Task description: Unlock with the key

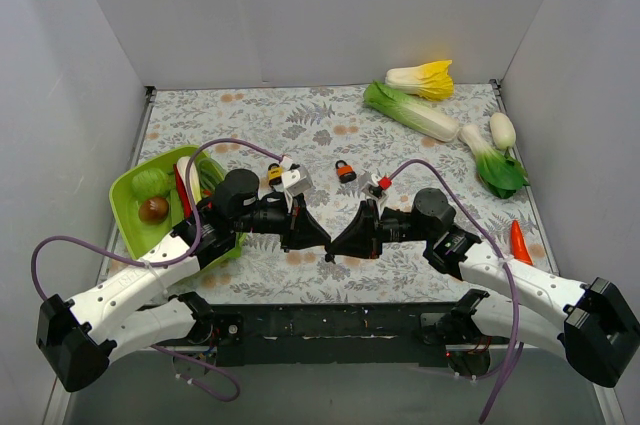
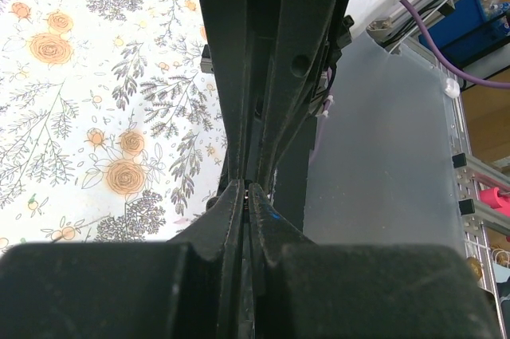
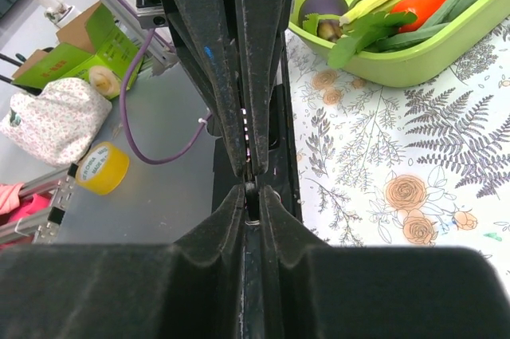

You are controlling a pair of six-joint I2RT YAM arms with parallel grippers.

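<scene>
While your left gripper (image 2: 248, 199) shows its fingers pressed flat together, a thin silver sliver sits pinched at their very tips. I take that sliver for the key (image 2: 249, 189). Your right gripper (image 3: 252, 195) meets it nose to nose, fingertips against fingertips, high over the near middle of the table (image 1: 300, 125). Its fingers stand a narrow slit apart around the same bit of metal. Whether they pinch it or merely flank it, you cannot tell from these views. A small black key head shows just below the fingertips in the top view.

From that meeting point in the top view, the yellow-bodied padlock (image 1: 274, 176) lies at about 11 o'clock, just beside the left arm's wrist. The orange-bodied padlock (image 1: 345, 171) lies at about 12 o'clock. Both rest on the cloth, well apart from the key, and neither is held by a gripper.

My judgement is that you are early to midway. The key is off the table and in hand, apparently being passed or re-gripped between the two arms. Nothing has gone into a keyhole yet. You have yet to settle the key in one gripper with its blade free, steady a padlock, insert the key and turn it.
</scene>
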